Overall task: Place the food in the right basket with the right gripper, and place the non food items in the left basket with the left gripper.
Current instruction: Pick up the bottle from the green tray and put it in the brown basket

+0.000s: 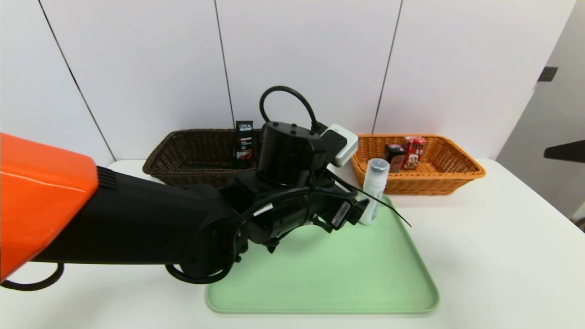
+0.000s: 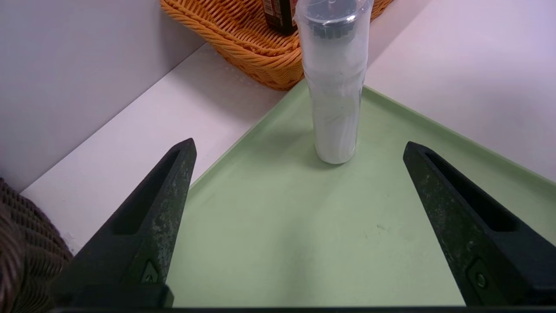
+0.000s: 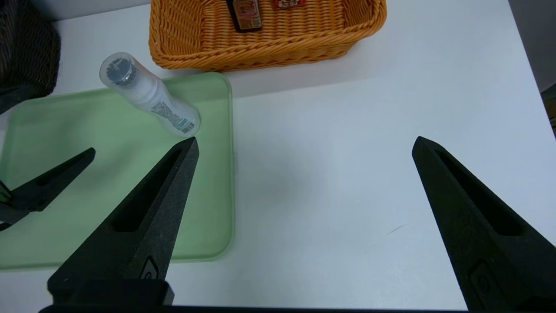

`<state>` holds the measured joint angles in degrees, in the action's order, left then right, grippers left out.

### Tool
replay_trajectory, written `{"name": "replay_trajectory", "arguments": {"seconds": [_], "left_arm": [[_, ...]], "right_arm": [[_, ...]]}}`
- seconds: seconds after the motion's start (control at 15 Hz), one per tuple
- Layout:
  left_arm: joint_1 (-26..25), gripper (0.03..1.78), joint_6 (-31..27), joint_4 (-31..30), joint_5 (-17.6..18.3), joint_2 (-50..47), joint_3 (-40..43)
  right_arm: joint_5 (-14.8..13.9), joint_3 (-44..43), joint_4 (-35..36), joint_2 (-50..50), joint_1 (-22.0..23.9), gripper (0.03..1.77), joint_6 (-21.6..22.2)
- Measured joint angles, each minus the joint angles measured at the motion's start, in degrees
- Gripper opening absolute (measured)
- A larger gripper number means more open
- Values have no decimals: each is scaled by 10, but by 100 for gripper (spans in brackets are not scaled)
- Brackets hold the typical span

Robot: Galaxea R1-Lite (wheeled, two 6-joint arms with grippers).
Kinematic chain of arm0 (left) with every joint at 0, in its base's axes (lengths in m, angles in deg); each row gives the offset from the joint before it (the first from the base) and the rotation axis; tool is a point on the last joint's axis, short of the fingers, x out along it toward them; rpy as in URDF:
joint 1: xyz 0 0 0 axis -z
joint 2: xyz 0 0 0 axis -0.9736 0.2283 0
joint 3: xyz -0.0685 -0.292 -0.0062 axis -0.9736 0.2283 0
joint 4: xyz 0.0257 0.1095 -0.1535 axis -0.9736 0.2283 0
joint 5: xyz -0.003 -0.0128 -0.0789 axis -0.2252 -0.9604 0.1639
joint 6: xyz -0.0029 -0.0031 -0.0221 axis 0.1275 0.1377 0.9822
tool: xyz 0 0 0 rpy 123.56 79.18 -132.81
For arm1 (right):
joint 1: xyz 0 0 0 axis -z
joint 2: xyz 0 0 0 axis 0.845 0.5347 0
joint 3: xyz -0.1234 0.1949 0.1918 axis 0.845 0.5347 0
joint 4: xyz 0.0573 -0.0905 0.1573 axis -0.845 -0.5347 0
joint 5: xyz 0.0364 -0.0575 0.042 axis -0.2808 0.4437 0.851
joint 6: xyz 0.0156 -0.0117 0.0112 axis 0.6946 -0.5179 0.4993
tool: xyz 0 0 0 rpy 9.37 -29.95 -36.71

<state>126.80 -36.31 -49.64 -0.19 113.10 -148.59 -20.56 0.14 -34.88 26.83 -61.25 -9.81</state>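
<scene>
- My landmark is the green tray (image 1: 338, 285), lying flat on the white table (image 1: 498, 237).
- My left gripper (image 2: 300, 142) hangs over the tray, reaching in from its left side, with its jaws spread wide and pointed toward the bottle.
- The slim white bottle with a grey cap (image 1: 375, 185) stands upright on the tray, near its far right corner; I see it ahead of my left fingertips.
- My right gripper (image 3: 306, 139) hangs above the table to the right of the tray, its jaws also spread wide.
- Beyond the tray's far right corner sits the orange wicker basket (image 1: 425, 186).
- Inside that basket, beyond the tray, I see a dark boxy pack with a pink-red label (image 1: 394, 157) and, just beside it, a red drink carton with a cartoon face (image 1: 413, 153), leaning slightly.
- Beyond the tray's far left side sits the dark brown wicker basket (image 1: 196, 174), partly hidden behind my left arm.
- In that basket, beyond the tray, the black L'Oreal Men Expert tube (image 1: 244, 144) stands upright, its top above the rim.
- White panels (image 1: 306, 59) rise behind both baskets, farther out than the tray.
</scene>
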Motion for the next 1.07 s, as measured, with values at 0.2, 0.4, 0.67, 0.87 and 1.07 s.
{"name": "replay_trajectory", "arguments": {"seconds": [0.2, 0.4, 0.67, 0.87, 1.07], "left_arm": [[2, 169, 1, -11, 1, 30, -20], [2, 169, 1, -12, 11, 49, -38], [8, 169, 6, -16, 11, 79, -75], [19, 169, 11, -16, 11, 100, -100], [26, 169, 15, -16, 11, 118, -117]], "right_arm": [[-1, 1, 1, 1, 1, 169, 0], [-1, 2, 1, 3, 1, 169, 0], [-3, 2, 1, 5, 2, 169, 0], [-4, 3, 0, 5, 2, 169, 1], [-4, 6, 0, 4, 3, 169, 1]]}}
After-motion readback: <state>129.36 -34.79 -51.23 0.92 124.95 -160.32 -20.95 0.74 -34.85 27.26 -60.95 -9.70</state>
